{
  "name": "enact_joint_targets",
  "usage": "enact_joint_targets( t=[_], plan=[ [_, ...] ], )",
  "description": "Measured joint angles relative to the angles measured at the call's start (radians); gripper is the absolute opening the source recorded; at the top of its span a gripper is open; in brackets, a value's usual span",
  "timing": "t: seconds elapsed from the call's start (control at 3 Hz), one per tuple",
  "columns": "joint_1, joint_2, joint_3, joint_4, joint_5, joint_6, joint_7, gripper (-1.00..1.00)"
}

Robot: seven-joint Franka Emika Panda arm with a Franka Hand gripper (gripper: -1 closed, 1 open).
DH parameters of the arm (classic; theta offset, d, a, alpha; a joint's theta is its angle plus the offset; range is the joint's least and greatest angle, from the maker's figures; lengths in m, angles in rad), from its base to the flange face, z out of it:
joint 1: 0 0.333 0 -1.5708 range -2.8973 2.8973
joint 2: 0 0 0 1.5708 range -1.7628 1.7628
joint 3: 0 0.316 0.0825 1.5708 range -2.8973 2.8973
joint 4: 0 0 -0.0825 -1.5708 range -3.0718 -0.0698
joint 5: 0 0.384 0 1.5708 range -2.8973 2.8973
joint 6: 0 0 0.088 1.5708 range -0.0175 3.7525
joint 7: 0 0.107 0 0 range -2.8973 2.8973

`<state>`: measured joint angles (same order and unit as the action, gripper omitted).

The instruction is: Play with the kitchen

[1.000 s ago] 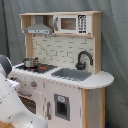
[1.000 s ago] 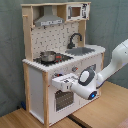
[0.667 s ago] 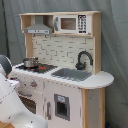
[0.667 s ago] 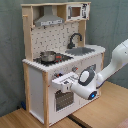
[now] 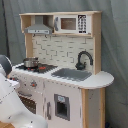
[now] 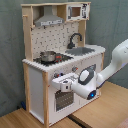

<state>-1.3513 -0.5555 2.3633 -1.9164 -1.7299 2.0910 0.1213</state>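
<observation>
Grey backdrop, one kitchen (image 6: 60,60) — one pot (image 6: 48,56), one arm (image 6: 107,72) at stove knob.

Gripper (image 6: 64,83) is positioned against the kitchen (image 6: 60,60) front, at the left stove knob. Pot (image 6: 48,56) is set on the stovetop above it; sink (image 6: 81,51) and faucet (image 6: 75,39) are located beyond, toward the second exterior view's right.

The kitchen (image 6: 47,75) looks like matt white-painted board framed in pale, smooth wood, with a grey sink (image 5: 71,74) and a glossy black faucet (image 5: 83,59). A shiny metal pot (image 6: 48,56) sits on its stovetop. The arm (image 6: 107,70) is glossy white plastic, the bench (image 6: 107,112) smooth light wood.
</observation>
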Motion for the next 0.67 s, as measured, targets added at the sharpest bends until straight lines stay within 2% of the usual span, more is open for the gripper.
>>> enact_joint_targets(
  t=[0.33,0.67],
  plan=[
    [-0.002,0.000,0.000,0.000,0.044,0.007,0.020,1.00],
    [0.017,0.056,0.016,-0.036,0.082,0.057,0.054,1.00]
  ],
)
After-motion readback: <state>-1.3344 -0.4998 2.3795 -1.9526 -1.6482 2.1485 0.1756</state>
